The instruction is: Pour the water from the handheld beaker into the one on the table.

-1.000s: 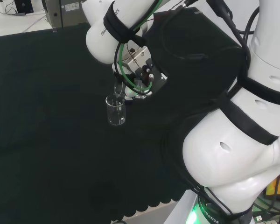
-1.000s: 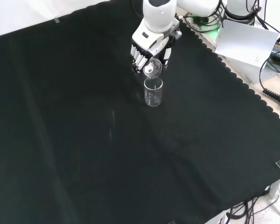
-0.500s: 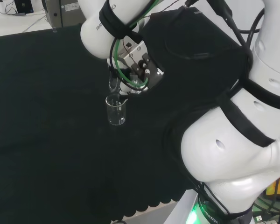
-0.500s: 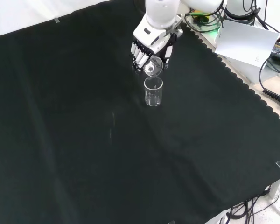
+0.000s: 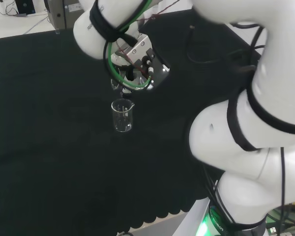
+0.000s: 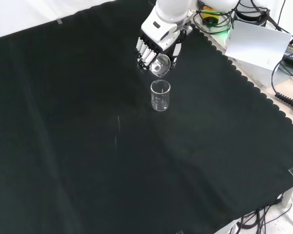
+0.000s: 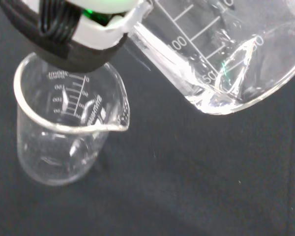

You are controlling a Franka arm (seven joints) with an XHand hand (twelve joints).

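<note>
Robot hand point(image 6: 156, 46), upper centre of front view, fingers curled round handheld beaker point(image 6: 159, 66). Beaker tipped, mouth down toward front-view camera, held above table beaker point(image 6: 160, 95), apart from it. Table beaker upright on desk point(image 6: 78, 146), spout visible in wrist view. Tilt suits pouring; handheld mouth looks set off from rim below, spill risk.

A white board point(image 6: 256, 45) and cables point(image 6: 289, 100) lie beside the black cloth point(image 6: 88, 146).

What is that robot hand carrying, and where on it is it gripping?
The hand holds a clear glass beaker, tipped, with its fingers curled round the side wall. It hangs above a second beaker standing on the cloth.
</note>
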